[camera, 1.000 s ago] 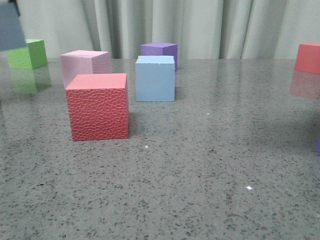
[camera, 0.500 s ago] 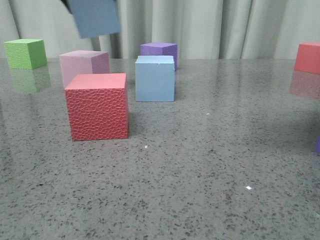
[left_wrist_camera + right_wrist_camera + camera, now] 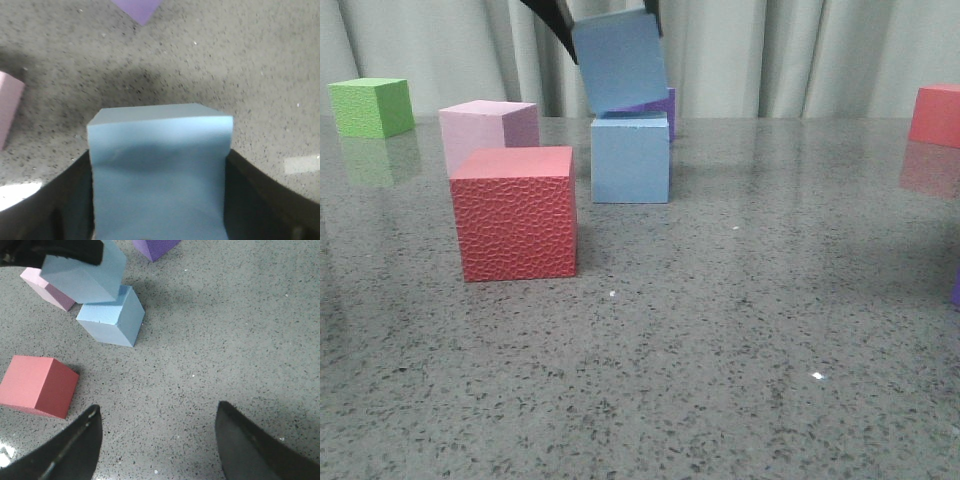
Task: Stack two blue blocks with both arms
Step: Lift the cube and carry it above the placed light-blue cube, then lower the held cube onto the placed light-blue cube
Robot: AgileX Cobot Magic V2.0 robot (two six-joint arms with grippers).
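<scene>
Your left gripper point(image 3: 608, 18) is clamped on one matte light-blue foam cube point(image 3: 620, 62), black fingers pressed against two opposite sides of it. That held cube hangs tilted in the air right over the second light-blue foam cube point(image 3: 631, 158), which sits flat on the speckled grey stone bench point(image 3: 720, 350). From the front the lower edge of the held cube looks like it's at or just above the top face of the resting one (can't tell if they actually touch).

In the left wrist view the held cube point(image 3: 160, 175) fills the space between the two dark fingers point(image 3: 45, 210), so the grip looks square on it.

Your right gripper point(image 3: 157, 445) is spread wide with nothing between its fingers, hovering over bare bench well apart from the blue pair. From its camera you can see both blue cubes, held one point(image 3: 85, 275) overlapping the resting one point(image 3: 112, 317).

Other stuff around: a red textured foam cube point(image 3: 515, 212) nearer the camera and to the left of the resting blue cube, a pale pink cube point(image 3: 485, 128) behind it, a dark purple cube point(image 3: 660, 104) behind the blue pair, a green cube point(image 3: 372, 106) far left, another red cube point(image 3: 936, 115) far right.
</scene>
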